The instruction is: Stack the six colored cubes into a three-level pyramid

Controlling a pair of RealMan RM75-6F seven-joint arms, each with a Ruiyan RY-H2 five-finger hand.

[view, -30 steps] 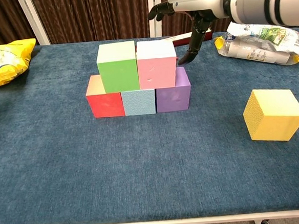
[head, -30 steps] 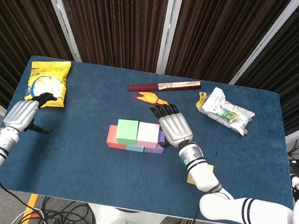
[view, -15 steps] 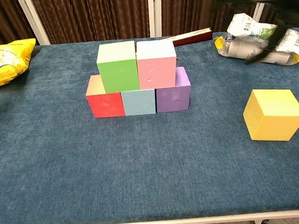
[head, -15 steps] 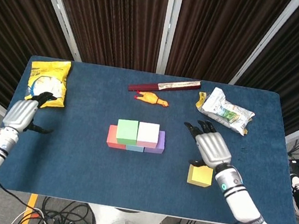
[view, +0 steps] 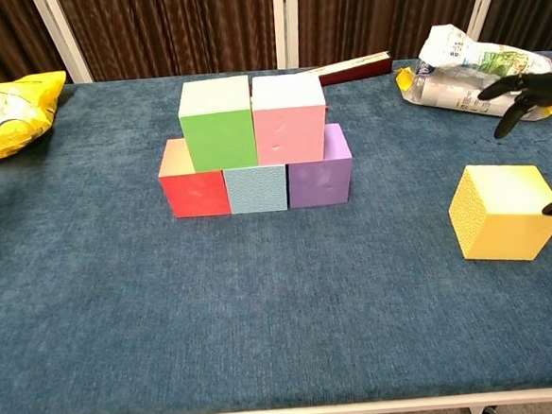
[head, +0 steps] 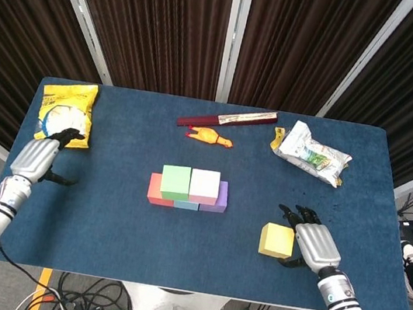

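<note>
Five cubes form two levels mid-table: a red cube [view: 193, 188], a light blue cube [view: 257, 187] and a purple cube [view: 320, 176] below, a green cube [head: 176, 181] and a pink cube [head: 204, 184] on top. A yellow cube [head: 276, 241] lies alone to the right, also seen as the yellow cube [view: 504, 213] in the chest view. My right hand [head: 312, 245] is open just right of it, fingers spread, its thumb beside the cube's near right side. My left hand [head: 36, 159] rests open at the table's left edge, holding nothing.
A yellow snack bag [head: 66, 112] lies at the back left near my left hand. A toy chicken [head: 209, 136] and a dark red stick [head: 228, 118] lie behind the stack. A crumpled white bag [head: 313, 153] sits at the back right.
My right hand has drawn away from the pink cube, moved right and toward the front, and now sits beside the yellow cube. The left hand shifted slightly.
</note>
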